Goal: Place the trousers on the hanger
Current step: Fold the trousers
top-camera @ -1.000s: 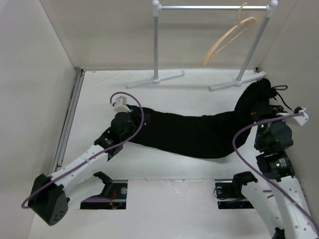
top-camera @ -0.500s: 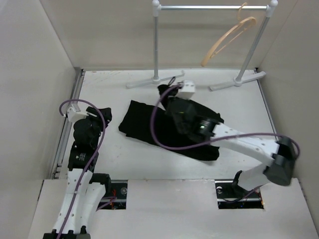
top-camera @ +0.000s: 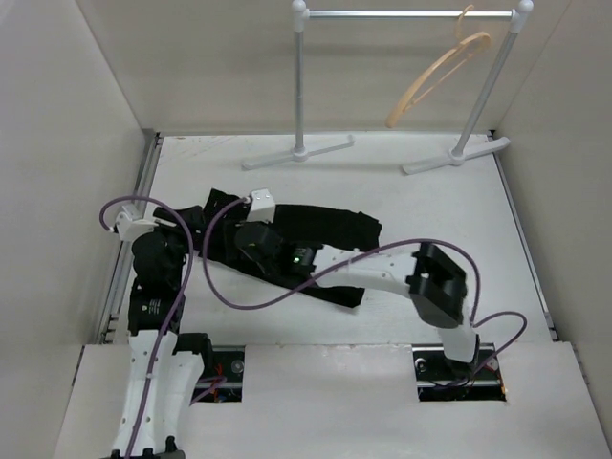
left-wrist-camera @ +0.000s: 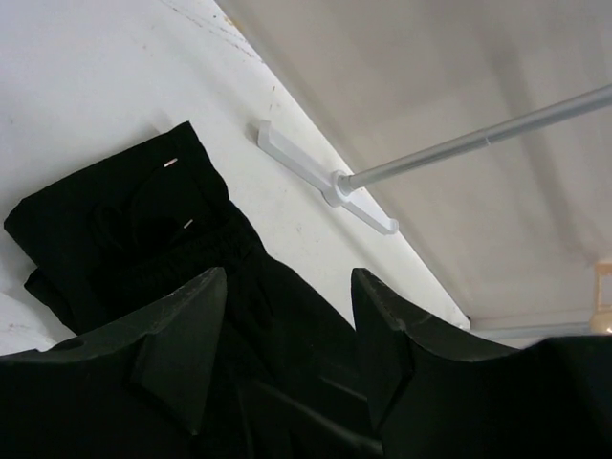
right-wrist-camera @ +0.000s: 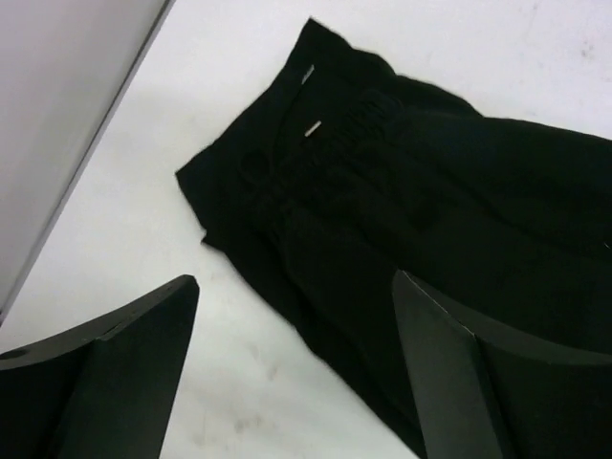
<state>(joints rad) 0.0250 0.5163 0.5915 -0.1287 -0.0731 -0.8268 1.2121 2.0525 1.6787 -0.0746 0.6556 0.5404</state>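
Since the earlier frame the right gripper (right-wrist-camera: pixel 292 282) has swung from the centre to the left half of the overhead view, and the trousers (top-camera: pixel 325 231) have bunched leftward with it. We find them lying folded on the table (top-camera: pixel 430 210), left of centre, well apart from the hanger (top-camera: pixel 435 75), which hangs tilted on the rail (top-camera: pixel 402 13) at upper right. Both claws stand spread, neither pinching cloth: the right is above the waistband (right-wrist-camera: pixel 335 115), and the left gripper (left-wrist-camera: pixel 287 273) is higher over the same end. We judge the step to be regrasping the garment. Next, each claw must close on the waistband and lift towards the hanger.
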